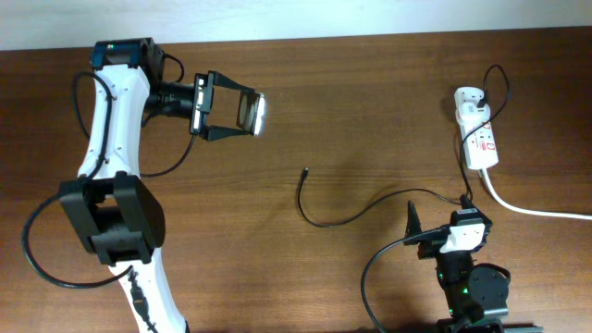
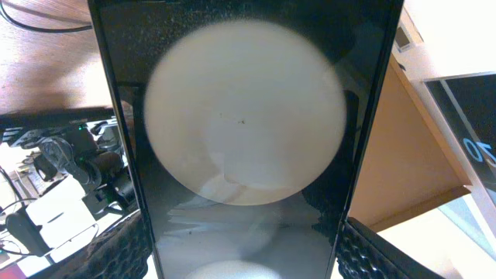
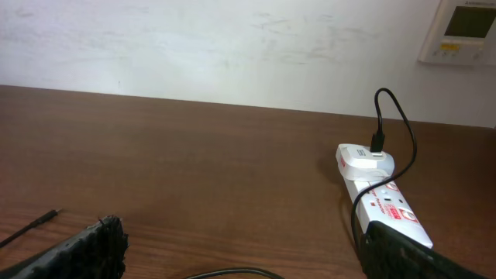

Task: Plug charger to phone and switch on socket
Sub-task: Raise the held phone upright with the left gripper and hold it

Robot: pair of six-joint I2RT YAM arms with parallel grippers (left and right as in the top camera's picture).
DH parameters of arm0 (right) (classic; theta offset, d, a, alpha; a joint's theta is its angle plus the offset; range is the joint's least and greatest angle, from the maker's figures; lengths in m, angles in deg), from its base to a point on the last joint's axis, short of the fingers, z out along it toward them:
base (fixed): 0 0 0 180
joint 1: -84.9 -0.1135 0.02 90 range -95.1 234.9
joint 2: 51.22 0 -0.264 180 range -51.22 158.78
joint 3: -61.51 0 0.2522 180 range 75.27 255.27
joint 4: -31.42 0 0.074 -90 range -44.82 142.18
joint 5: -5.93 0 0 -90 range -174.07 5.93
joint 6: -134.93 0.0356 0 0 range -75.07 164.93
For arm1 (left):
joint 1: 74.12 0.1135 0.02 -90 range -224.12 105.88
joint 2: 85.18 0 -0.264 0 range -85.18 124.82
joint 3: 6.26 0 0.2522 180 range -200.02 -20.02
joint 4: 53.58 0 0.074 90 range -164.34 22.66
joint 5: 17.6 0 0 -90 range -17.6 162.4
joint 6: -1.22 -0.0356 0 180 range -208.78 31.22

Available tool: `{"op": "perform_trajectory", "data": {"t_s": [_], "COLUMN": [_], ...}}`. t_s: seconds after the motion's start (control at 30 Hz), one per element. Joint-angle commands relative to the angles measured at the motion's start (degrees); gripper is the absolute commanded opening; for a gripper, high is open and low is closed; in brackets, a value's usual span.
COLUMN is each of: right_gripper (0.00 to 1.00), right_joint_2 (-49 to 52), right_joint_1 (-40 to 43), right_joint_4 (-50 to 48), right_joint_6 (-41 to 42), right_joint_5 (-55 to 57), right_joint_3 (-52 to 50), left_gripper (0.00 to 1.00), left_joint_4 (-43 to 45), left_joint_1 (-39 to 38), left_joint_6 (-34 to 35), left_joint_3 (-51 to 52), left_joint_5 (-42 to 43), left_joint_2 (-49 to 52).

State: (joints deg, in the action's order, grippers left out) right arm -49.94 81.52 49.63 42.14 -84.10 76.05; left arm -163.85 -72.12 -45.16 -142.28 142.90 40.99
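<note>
The left pincer [image 1: 237,113] is clamped on the phone [image 1: 252,112], one finger on each long edge, with the glossy face turned toward the arm. In its own wrist view the phone [image 2: 248,155] fills the space between the two ribbed pads [image 2: 116,249] and mirrors a big round lamp. To the right of this pincer and nearer the robot, the plug tip [image 1: 306,171] of the charger cable [image 1: 347,219] lies loose on the brown table [image 1: 370,92], well apart from the phone.

From the tip the cable curves down, then runs right and passes just in front of the right pincer [image 1: 439,220], which is spread wide and holds nothing. Its two dark fingers [image 3: 85,249] frame the bottom corners of its wrist view, low over the wood. Beyond them and to the right lies the white socket [image 1: 481,139] with red markings; the right-hand finger covers its near end in that view. The white adapter [image 3: 364,161] sits plugged in at the socket's far end, the cable arching over it. A thick white cord [image 1: 527,209] leaves the socket's near end toward the right edge. A wall panel [image 3: 465,31] hangs behind
</note>
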Motion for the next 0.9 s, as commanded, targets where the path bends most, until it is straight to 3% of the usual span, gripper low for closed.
{"op": "perform_trajectory", "data": {"t_s": [0.0, 0.87], "right_gripper": [0.99, 0.99], "right_joint_2": [-0.4, -0.4], "right_joint_1": [-0.4, -0.4], "right_joint_4": [0.1, 0.1], "right_joint_6": [0.2, 0.2], "right_joint_5": [-0.3, -0.3], "right_joint_3": [-0.5, -0.5], "left_gripper": [0.12, 0.10], "left_joint_4": [0.2, 0.2], "left_joint_1": [0.2, 0.2], "left_joint_6": [0.5, 0.5], "left_joint_3": [-1.5, -1.5], "left_joint_5": [1.3, 1.1], "left_joint_2": [0.1, 0.1]}}
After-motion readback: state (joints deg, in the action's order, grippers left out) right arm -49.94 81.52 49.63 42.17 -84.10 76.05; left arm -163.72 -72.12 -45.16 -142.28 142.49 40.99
